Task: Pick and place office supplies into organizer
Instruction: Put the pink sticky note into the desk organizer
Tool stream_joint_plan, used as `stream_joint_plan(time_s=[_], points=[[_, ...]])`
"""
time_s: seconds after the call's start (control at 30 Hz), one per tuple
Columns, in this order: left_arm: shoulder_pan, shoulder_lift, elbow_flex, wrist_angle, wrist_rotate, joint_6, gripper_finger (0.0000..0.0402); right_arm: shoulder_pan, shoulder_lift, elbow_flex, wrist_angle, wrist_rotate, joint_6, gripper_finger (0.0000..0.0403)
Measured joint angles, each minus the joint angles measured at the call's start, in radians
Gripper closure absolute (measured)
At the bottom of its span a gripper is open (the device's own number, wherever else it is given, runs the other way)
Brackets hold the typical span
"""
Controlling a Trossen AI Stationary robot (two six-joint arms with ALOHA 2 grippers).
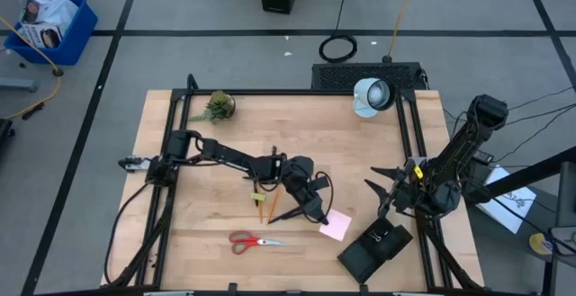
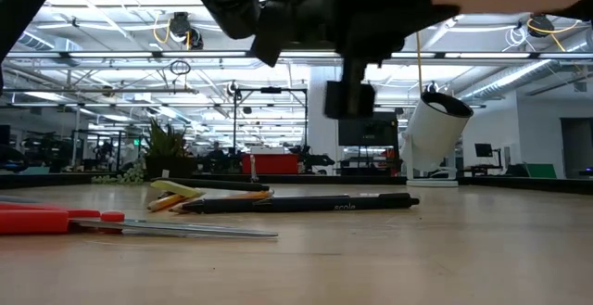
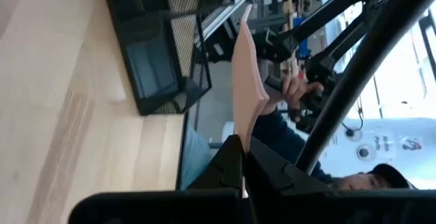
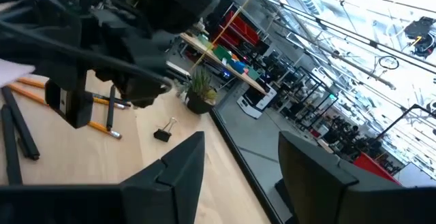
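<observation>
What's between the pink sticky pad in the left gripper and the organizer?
Nothing visible. The left gripper is shut on the pink sticky pad, and only bare table shows between it and the organizer. The right gripper is open beside the organizer, off that path.

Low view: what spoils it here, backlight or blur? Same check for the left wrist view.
Low view: bright ceiling lights behind turn the arm overhead into a black silhouette; the scissors up close are soft, the pen sharper. Left wrist view: the pink sticky-note pad in the left gripper is blurred, the background washed out.
</observation>
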Motion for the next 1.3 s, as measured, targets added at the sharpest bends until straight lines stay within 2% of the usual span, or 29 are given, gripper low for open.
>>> stream_joint_plan(time_s=[0.37, 0.57, 0.77, 0.9, 1.3], points=[[-0.030, 0.069, 0.050, 0.021, 0.040, -0.062, 0.0390, -0.011, -0.017, 0.000, 0.034, 0.000, -0.067, 0.0233], [-0.038, 0.096, 0.105, 0.017, 0.066, -0.044, 0.0397, 0.037, -0.132, 0.000, 0.184, -0.025, -0.109, 0.0242], [-0.039, 0.096, 0.113, 0.015, 0.067, -0.013, 0.0385, 0.049, -0.233, 0.000, 0.183, -0.022, -0.249, 0.0241], [-0.044, 0.096, 0.113, 0.018, 0.066, 0.002, 0.0397, 0.049, -0.245, 0.000, 0.182, -0.023, -0.253, 0.0243], [-0.066, 0.096, 0.112, 0.066, 0.023, 0.035, 0.0393, 0.049, -0.245, 0.000, 0.174, -0.023, -0.254, 0.0239]])
